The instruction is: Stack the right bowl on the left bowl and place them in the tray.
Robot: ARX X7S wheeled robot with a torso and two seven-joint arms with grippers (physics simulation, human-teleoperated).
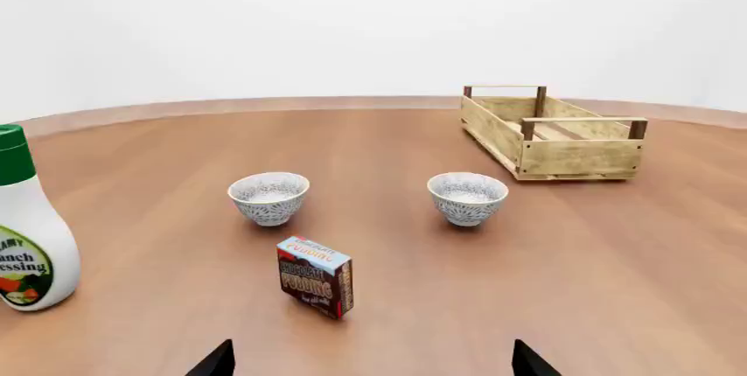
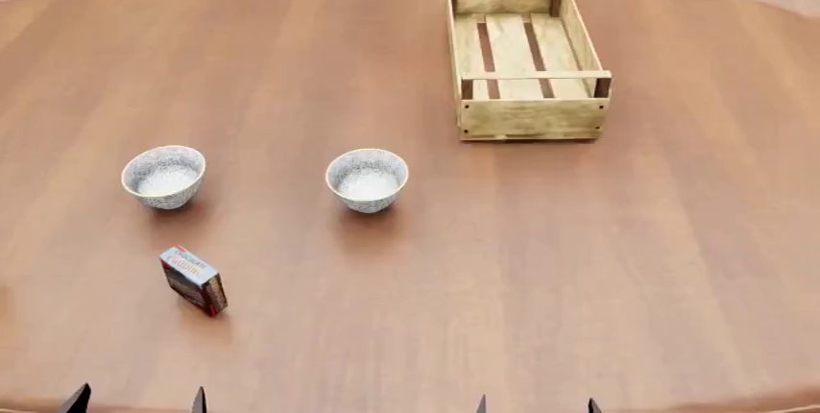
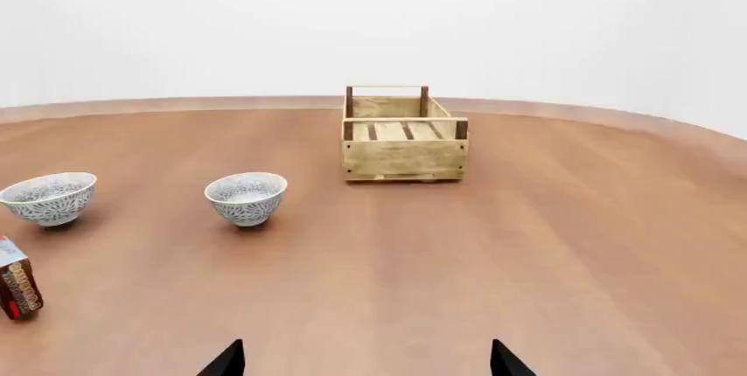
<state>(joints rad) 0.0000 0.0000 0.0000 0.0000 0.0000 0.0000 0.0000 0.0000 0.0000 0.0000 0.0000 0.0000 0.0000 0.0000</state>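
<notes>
Two bowls ahead, both claws spread and empty.
Left wrist: right bowl [image 1: 467, 198] beyond left gripper [image 1: 371, 360]; head: it sits nearer your right gripper [image 2: 535, 404] — left bowl [image 2: 164, 176] beside, tray [image 2: 585, 58] beyond; right wrist: confirms.

A round brown wooden table [image 2: 539, 269] stands before a plain white wall [image 3: 373, 17].

Wooden table [image 2: 615, 269], two bowls [image 2: 163, 176] [image 2: 367, 179], tray [image 2: 525, 117] (box [image 2: 194, 279], bottle [image 1: 26, 223])

Bright, even, sharp renders; soft faint shadows under each bowl [image 2: 368, 179], no glare.
</notes>
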